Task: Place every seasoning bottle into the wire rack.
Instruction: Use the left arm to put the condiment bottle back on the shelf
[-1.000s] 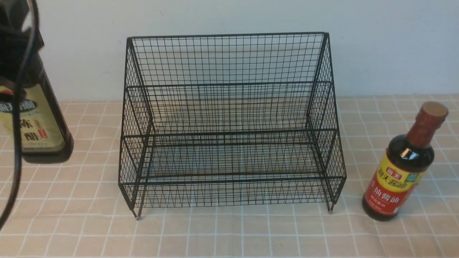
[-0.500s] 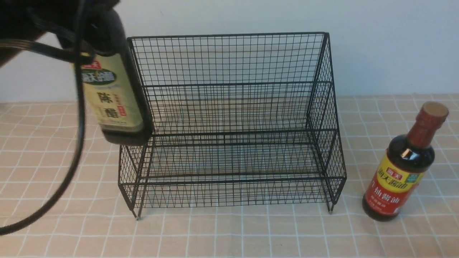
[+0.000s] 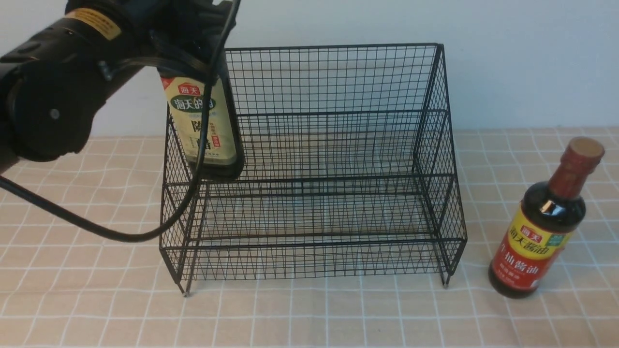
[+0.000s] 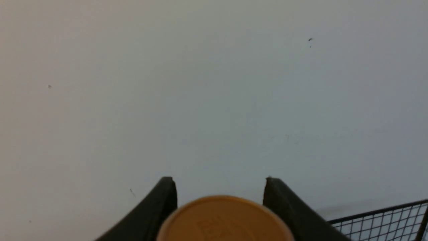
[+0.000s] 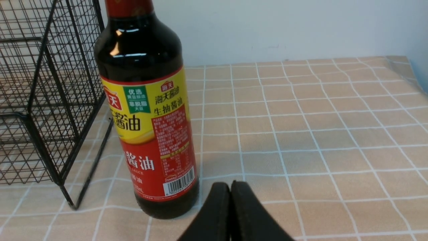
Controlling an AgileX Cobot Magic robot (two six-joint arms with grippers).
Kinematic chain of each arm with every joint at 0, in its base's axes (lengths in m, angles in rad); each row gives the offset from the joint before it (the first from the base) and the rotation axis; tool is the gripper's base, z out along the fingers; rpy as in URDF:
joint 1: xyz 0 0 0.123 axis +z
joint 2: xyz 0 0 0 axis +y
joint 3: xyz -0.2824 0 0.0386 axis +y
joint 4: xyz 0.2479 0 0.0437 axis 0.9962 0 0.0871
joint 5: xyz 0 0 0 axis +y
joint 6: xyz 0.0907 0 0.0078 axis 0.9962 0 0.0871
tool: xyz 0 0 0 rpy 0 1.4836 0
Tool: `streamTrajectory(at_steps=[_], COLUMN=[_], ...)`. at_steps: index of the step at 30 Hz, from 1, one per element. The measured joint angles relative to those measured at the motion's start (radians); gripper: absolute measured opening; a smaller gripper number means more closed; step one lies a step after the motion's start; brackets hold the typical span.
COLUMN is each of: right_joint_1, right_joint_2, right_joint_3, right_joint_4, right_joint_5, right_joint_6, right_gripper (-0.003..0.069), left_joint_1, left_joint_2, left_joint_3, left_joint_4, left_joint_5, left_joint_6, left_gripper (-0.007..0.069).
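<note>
Over the left end of the wire rack [image 3: 309,113], the left gripper [image 4: 219,180] clamps the squarish bottle [image 3: 205,125] at its gold cap [image 4: 224,219]. Its long axis is near vertical, cap up, base level with the upper tier's front rail, with open room to its right. Near the table's [image 3: 96,299] right edge, the red-cap bottle [image 3: 541,232] stands upright, apart from the rack, with the right gripper [image 5: 230,185] just beside it, fingers pressed together, empty.

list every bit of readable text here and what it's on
"海天酱油", "生抽酱油": soy sauce bottle, yellow-red label.
"优选": green patch there; smaller print and barcode digits too small.
"海天": beige-label seasoning bottle; the rest is crossed by a cable.
Yellow sticker on left arm: blurred.
</note>
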Motion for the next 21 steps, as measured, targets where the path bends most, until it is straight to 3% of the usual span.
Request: streamTrajectory(at_steps=[4, 13, 21], right_joint_1=[0.000, 0.000, 0.000], right_joint_2=[0.000, 0.000, 0.000], right_joint_3=[0.000, 0.000, 0.000], right_joint_4=[0.000, 0.000, 0.000], right_joint_5=[0.000, 0.000, 0.000], right_joint_6=[0.000, 0.000, 0.000], right_gripper=[-0.0014, -0.0014, -0.0014], left_joint_1=[0.000, 0.000, 0.000], left_joint_2=[0.037, 0.103, 0.133], left_joint_3=[0.000, 0.000, 0.000], left_joint_4=[-0.002, -0.011, -0.170], left_joint_5=[0.004, 0.109, 0.137], left_joint_6=[0.059, 0.058, 0.059], left_gripper=[0.0301, 0.0301, 0.0301])
